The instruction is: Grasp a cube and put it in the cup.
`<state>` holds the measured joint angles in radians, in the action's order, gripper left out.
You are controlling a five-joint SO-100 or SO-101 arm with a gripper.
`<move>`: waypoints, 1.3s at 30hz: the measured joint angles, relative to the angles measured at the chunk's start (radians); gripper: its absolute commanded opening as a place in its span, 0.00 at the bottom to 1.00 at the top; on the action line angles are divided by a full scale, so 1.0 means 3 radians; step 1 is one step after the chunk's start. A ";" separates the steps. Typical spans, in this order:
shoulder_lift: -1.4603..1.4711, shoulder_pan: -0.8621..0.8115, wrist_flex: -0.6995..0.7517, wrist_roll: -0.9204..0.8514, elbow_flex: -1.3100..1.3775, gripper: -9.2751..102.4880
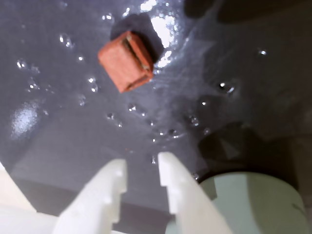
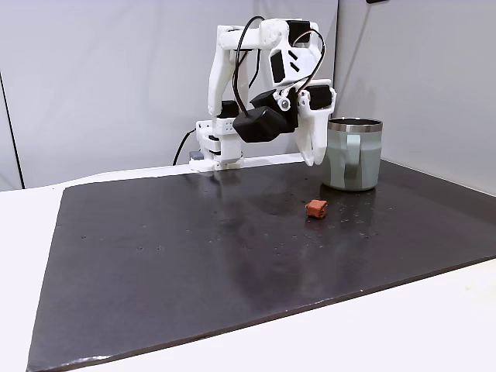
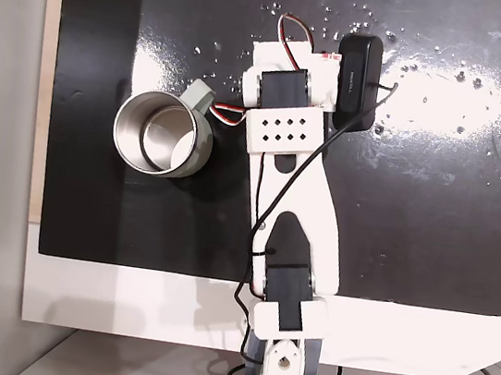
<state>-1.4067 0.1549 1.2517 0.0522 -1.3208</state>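
The cube is a small reddish-orange block lying on the dark mat ahead of my gripper in the wrist view. My white fingers stand a little apart, open, with nothing between them. In a fixed view the gripper hangs above the mat, just left of the cup, and the cube lies on the mat below and slightly in front of it. The cup, pale green with a steel rim, stands upright. From above, the cup sits left of the arm, which hides the cube.
A dark, glossy mat covers the white table. The arm's base stands at the mat's back edge. A black camera module rides on the wrist. Grey walls close off the back.
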 measured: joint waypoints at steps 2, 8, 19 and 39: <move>0.0072 -0.0005 0.0041 0.0000 0.0046 0.18; 0.0184 0.0000 0.0092 0.0020 0.0133 0.25; 0.0501 -0.0061 0.0266 0.0026 0.0532 0.32; 0.1636 -0.0174 0.0649 -0.0051 0.1600 0.33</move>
<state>-0.9158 0.1028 1.4465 0.0368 -0.8406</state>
